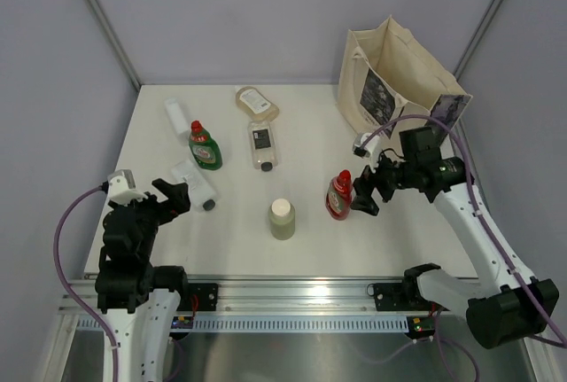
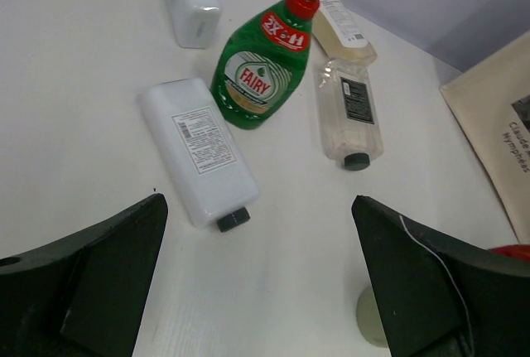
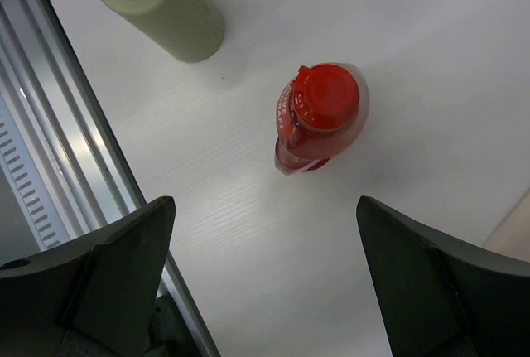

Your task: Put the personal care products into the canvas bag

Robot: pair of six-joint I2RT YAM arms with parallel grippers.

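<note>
Reaching from the near edge, your left gripper [image 1: 176, 196] and right gripper [image 1: 362, 194] both hang with jaws apart, empty. All 7 products sit on the table [image 1: 372, 253], none bagged. The red bottle [image 1: 338, 194] stands just beside the right gripper. Open room leads on to the canvas bag [image 1: 399, 81] at the far right corner.

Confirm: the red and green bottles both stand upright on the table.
Yes, both. The red bottle stands upright, and so does the green bottle; the left wrist view shows it.
</note>
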